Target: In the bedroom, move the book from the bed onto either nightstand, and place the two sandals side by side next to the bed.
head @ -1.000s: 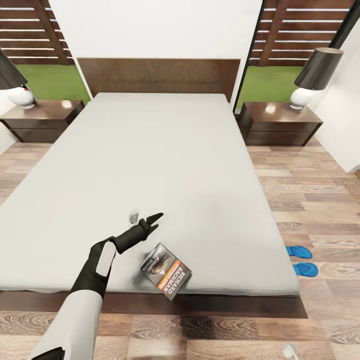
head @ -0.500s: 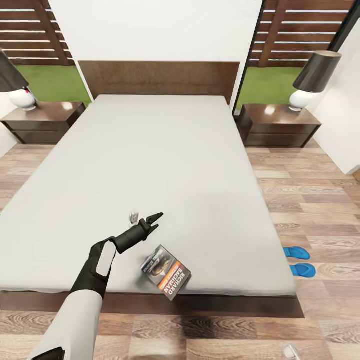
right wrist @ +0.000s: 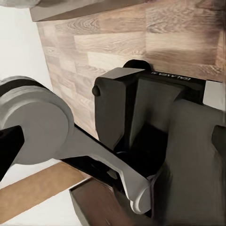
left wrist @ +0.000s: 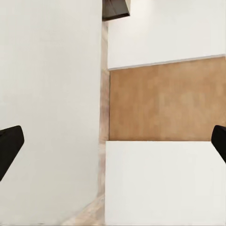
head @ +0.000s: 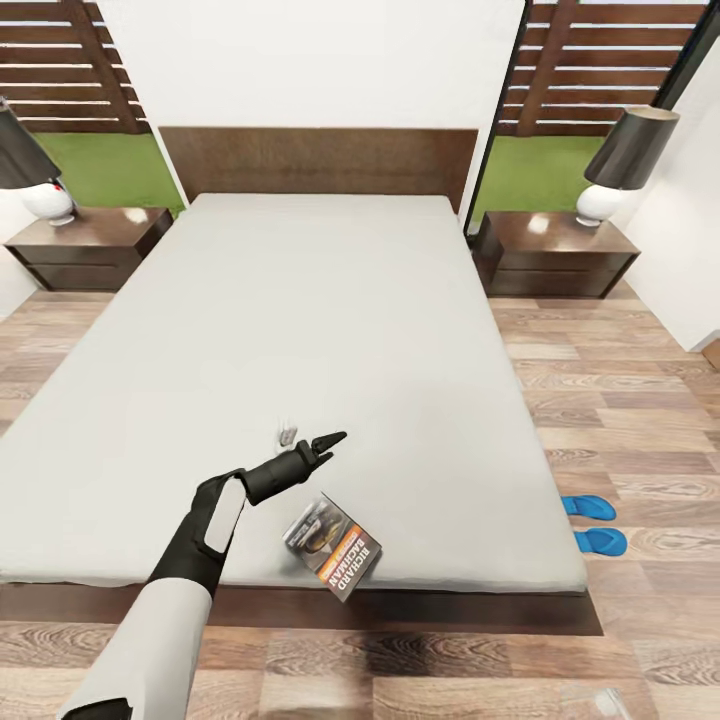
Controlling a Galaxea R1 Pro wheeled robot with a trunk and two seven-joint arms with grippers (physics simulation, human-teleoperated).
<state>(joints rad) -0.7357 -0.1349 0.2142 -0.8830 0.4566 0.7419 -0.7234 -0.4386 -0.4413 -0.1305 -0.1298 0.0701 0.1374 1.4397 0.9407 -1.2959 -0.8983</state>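
The bed (head: 330, 330) takes up most of the head view, its pale mattress bare except near the foot edge. Two nightstands flank the headboard, the left nightstand (head: 85, 245) and the right nightstand (head: 555, 250), each carrying a lamp and no book, so the first part of the task looks undone. The left gripper (head: 322, 443) hangs over the mattress just beyond the book (head: 333, 546), apart from it; in the left wrist view its fingertips (left wrist: 9, 146) sit at opposite edges, so the jaws are spread wide and hold nothing. The right gripper's fingertips show at opposite edges of its own view, so those jaws are spread wide too. The two sandals (head: 592, 524) lie on the plank floor close together, just beside the bed's right side; that part appears largely met, though their exact alignment is too small to judge.
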